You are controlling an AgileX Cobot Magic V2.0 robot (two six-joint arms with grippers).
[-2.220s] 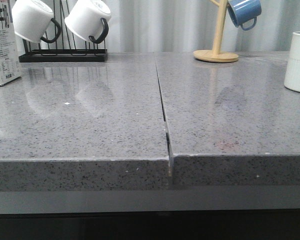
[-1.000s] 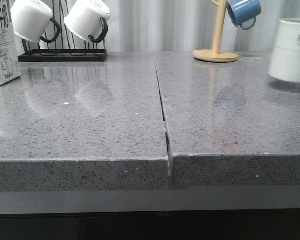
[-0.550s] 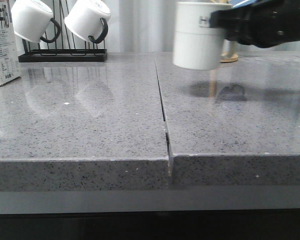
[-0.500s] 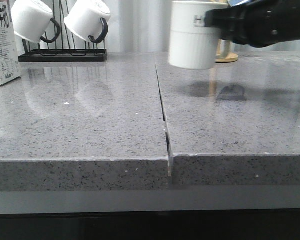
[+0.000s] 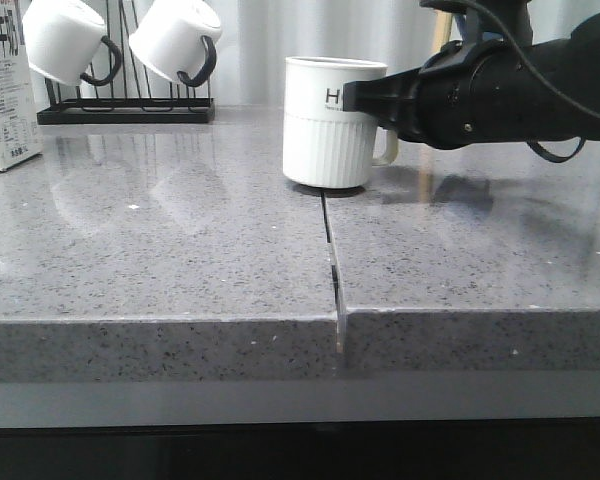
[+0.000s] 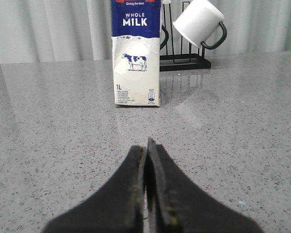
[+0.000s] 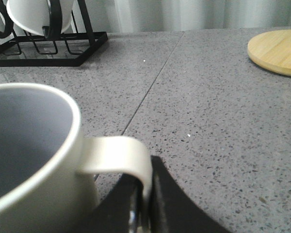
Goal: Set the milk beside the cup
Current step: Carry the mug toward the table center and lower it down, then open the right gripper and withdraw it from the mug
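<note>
Since the earlier frames, the cup had travelled from the surface's far right to its centre seam, the right claw pinched on its handle. Upright at the far left stood the milk, well apart from the cup and straight ahead of the left claw, whose jaws were pressed together, empty. A full carton would probably be heavy, smooth and dentable; gripping its flat sides mid-height looked wisest.

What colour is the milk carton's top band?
Dark blue, on the milk carton; clearest in the left wrist view.
</note>
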